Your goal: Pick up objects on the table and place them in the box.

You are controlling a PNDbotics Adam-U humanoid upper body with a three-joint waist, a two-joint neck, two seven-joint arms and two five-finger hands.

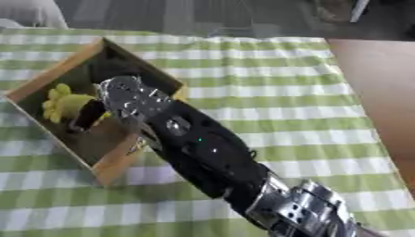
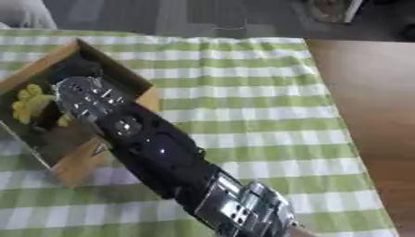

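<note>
The right hand reaches into the wooden box on the checked surface, its fingers at a yellow toy inside the box.

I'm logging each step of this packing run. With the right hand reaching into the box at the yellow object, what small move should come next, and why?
Probably lift out: the right hand is over the wooden box, and the yellow object is already inside. Whether the fingers hold it cannot be told.
</note>
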